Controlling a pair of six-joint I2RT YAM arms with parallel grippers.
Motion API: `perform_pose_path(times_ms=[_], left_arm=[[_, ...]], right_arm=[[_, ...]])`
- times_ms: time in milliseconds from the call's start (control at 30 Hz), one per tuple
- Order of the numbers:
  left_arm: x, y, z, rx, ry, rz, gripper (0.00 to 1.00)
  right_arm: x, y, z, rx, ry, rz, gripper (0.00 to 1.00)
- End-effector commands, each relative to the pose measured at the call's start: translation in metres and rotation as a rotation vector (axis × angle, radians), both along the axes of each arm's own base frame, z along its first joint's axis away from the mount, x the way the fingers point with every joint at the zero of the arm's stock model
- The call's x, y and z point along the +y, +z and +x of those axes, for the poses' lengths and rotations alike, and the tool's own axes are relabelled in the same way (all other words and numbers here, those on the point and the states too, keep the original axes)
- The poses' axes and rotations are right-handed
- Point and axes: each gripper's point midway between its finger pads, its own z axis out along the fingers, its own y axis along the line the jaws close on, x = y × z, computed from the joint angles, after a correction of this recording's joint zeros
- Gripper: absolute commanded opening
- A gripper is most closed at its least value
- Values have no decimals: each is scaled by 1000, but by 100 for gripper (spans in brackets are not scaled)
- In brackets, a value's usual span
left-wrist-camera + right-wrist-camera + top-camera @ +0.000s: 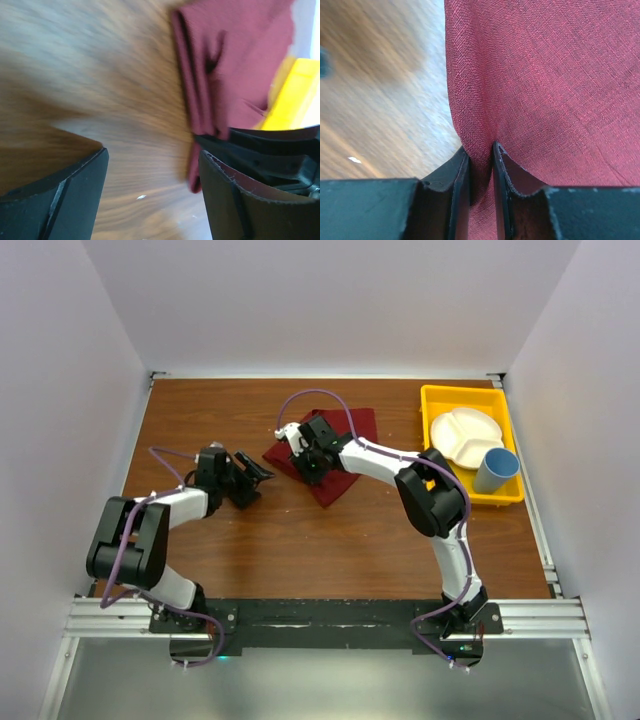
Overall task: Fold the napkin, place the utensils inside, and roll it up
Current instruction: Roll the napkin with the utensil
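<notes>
The maroon napkin [338,486] [225,60] [545,90] lies folded at the middle of the wooden table [300,540], toward the far side, its left edge pinched between the closed fingers of the right gripper [302,458] [481,150], whose arm bends in from the right and reaches across the cloth. Just left of the napkin, the left gripper [258,472] [152,170] hangs low over bare wood with its jaws spread and nothing between them. A yellow tray [432,396] holding a white divided plate [465,437] and a blue cup [495,470] sits at the far right, with plain white walls around the table.
</notes>
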Motion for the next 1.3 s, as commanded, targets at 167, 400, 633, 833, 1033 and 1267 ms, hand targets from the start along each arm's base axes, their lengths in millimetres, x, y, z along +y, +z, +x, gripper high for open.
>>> perform_pose_path(times_ms=[167,400,633,833,1033,1267], left_arm=[[-31,15,18,-81,20,-173,78],[-44,-3,33,-14,58,-178,80],[-50,-30,40,59,95,-108,76],[-36,-51,33,91,128,-1,61],[-32,-64,33,30,146,15,56],[-31,-72,31,-38,137,24,38]], right_arm=[[-9,-53,-62,260,50,-37,14],[-10,-53,-62,258,48,-29,14],[-10,-46,-60,238,54,-14,13],[-8,-39,-58,214,77,2,13],[-4,-40,-59,217,99,15,12],[-8,-41,-59,217,108,-8,13]])
